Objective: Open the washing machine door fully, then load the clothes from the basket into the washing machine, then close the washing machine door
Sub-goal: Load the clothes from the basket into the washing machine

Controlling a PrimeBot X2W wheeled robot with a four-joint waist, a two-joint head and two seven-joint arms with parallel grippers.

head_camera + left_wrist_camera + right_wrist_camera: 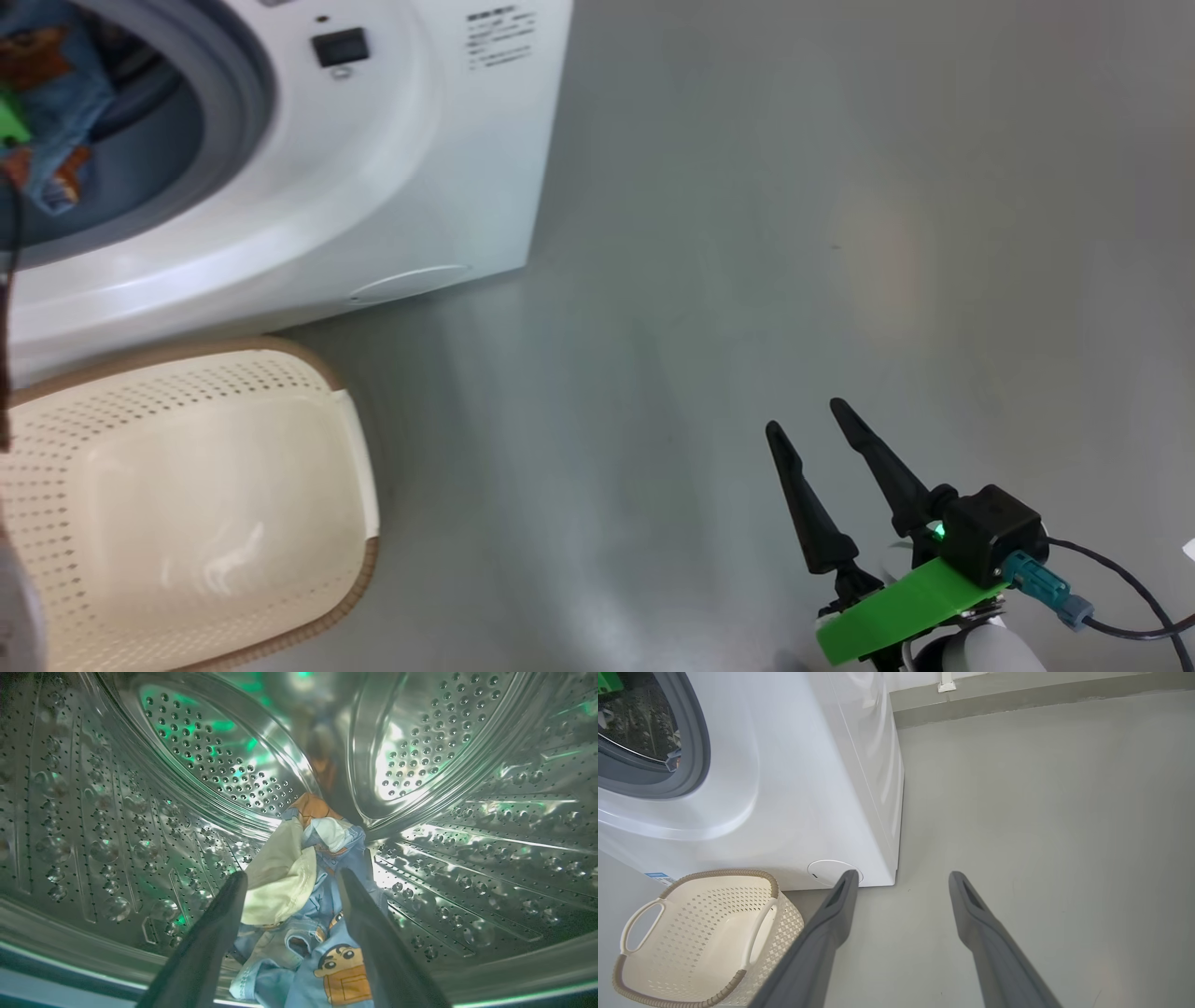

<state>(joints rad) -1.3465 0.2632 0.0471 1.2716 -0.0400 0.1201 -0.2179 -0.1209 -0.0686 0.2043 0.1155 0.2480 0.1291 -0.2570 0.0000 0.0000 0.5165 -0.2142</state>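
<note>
Left wrist view looks deep into the steel drum [224, 765] of the washing machine. The left gripper [292, 874] is released, its two dark fingers spread wide and clamping nothing. The clothes [280, 961] lie heaped on the drum floor between and beyond the fingers: light-blue denim-like pieces with a cream piece [280, 877] on top. The cream piece seems to brush the left finger, though the blur makes that uncertain. One blue garment carries a cartoon print [343, 970] of a dark-haired figure in an orange-brown top.

Head view shows the washing machine [420, 168] at the upper left, its blue-grey gasket [247, 84] ringing the mouth, where blue and orange cloth [56, 103] shows at the frame edge. The basket [308, 359] sits on the floor just before the machine, its cream bottom bare to the camera. The right gripper [806, 416] hangs at the lower right over grey floor [747, 233], well apart from both, fingers parted and holding nothing.

Right wrist view shows that gripper [902, 876] pointing at the machine's lower corner, near the small round white flap [833, 872], with the basket [719, 873] to the left of it. A blue sticker [658, 877] peeks out behind the basket.

A printed label [501, 37] on the machine front is too small to read, and a small black latch recess [341, 47] sits beside it
</note>
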